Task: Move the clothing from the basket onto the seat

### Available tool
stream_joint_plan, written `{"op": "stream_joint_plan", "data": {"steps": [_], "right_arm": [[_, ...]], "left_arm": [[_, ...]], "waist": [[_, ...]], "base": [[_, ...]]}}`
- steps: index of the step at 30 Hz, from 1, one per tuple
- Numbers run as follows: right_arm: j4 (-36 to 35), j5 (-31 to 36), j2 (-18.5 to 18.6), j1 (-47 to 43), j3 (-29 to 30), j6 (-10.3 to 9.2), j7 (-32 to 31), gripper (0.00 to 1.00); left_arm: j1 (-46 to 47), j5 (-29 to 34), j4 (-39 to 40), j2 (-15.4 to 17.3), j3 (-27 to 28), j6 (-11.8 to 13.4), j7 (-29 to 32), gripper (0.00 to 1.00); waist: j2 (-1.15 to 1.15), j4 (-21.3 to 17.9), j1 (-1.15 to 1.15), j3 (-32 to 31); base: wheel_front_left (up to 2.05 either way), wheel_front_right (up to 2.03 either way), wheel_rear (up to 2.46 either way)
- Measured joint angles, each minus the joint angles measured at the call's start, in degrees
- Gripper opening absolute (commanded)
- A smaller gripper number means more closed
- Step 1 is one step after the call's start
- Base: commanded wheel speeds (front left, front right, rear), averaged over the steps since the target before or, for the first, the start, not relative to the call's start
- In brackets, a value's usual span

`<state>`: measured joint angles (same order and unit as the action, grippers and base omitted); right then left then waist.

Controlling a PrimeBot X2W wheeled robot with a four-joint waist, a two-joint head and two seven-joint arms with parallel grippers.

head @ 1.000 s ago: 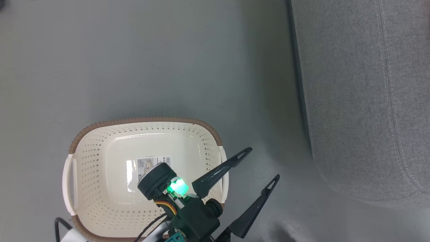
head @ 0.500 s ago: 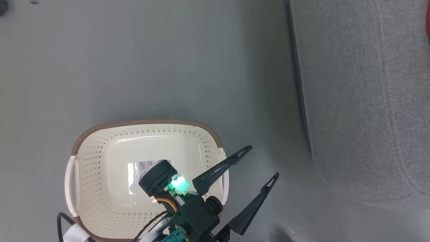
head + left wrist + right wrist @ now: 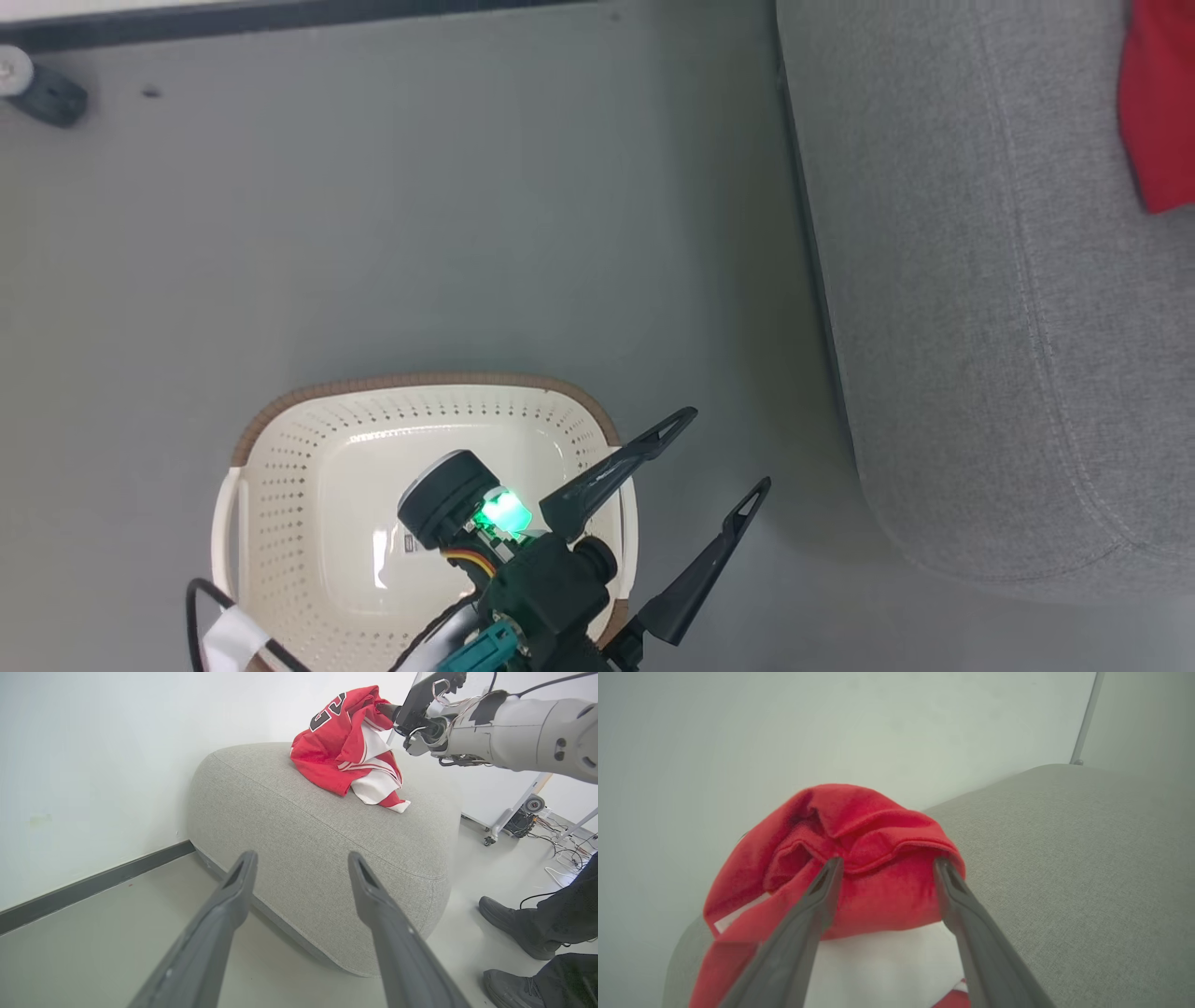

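Your left gripper point(image 3: 731, 446) hangs with its two long fingers spread wide and nothing between them. Directly under its wrist the basket point(image 3: 420, 381) sits on the floor point(image 3: 467, 233). The gripper's left finger crosses above the basket's right rim, and its right finger is over bare floor just outside that rim. The basket's glossy cream bottom shows past the wrist housing.

Seen from its own wrist, the left gripper point(image 3: 301, 856) points across a strip of floor at the seat point(image 3: 303, 812), whose rounded corner faces the fingertips. From the head camera the seat point(image 3: 980, 327) lies off to this gripper's right, well apart from the basket.

On top of the seat, beyond the left fingertips and a little to their right, the clothing point(image 3: 341, 742) lies in a heap. It is a red jersey with black white-edged numerals, and white and striped trim spills toward the seat's near edge. A red corner of the clothing point(image 3: 1158, 112) also shows at the far right of the head view.

Your right gripper point(image 3: 384, 709) is at the top of that heap, reaching in on its pale forearm point(image 3: 514, 732). In its own wrist view the right gripper point(image 3: 888, 861) has its fingers parted wide. A bunched red fold of the clothing point(image 3: 878, 891) sits between the tips and touches both. You cannot tell whether the cloth is caught on them or only rests against them. The seat point(image 3: 1064, 858) stretches away to the right of these fingers.

Farther to the left gripper's right, a person's dark shoes point(image 3: 507, 926) stand on the floor beside the seat, with cables point(image 3: 560, 858) beyond them.
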<state>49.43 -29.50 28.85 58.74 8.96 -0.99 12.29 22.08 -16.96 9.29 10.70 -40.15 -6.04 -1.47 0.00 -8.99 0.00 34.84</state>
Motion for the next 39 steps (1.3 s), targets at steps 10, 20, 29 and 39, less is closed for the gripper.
{"op": "stream_joint_plan", "data": {"steps": [10, 20, 29, 39], "right_arm": [[0.45, 1.32, -2.52, -7.34, -1.68, 1.23, 1.27, 1.0], [-4.04, 4.03, -7.35, -17.79, -4.48, 2.55, 1.92, 1.0], [-12.98, 5.63, -11.91, -29.37, -7.44, 3.11, 1.99, 1.0], [-22.07, 8.14, -16.56, -40.2, -11.63, 4.03, 1.99, 1.0]], "left_arm": [[-1.21, -1.13, -3.78, -1.19, 0.97, 1.01, -2.58, 1.0], [-6.19, -2.18, -6.35, -1.45, 3.67, 4.14, -4.78, 1.0], [-11.52, -4.3, -7.61, -1.62, 6.35, 7.78, -6.2, 1.0], [-16.61, -4.67, -8.03, -0.59, 9.43, 10.69, -6.79, 1.0]], "waist": [[0.0, 0.48, 0.0, -6.62], [0.0, 1.37, -0.01, -14.56], [-0.01, 2.34, -0.01, -22.42], [0.0, 3.53, -0.01, -29.32]], "base": [[0.0, 0.0, 0.0], [0.0, 0.0, 0.0], [0.0, 0.0, 0.0], [0.0, 0.0, 0.0]]}}
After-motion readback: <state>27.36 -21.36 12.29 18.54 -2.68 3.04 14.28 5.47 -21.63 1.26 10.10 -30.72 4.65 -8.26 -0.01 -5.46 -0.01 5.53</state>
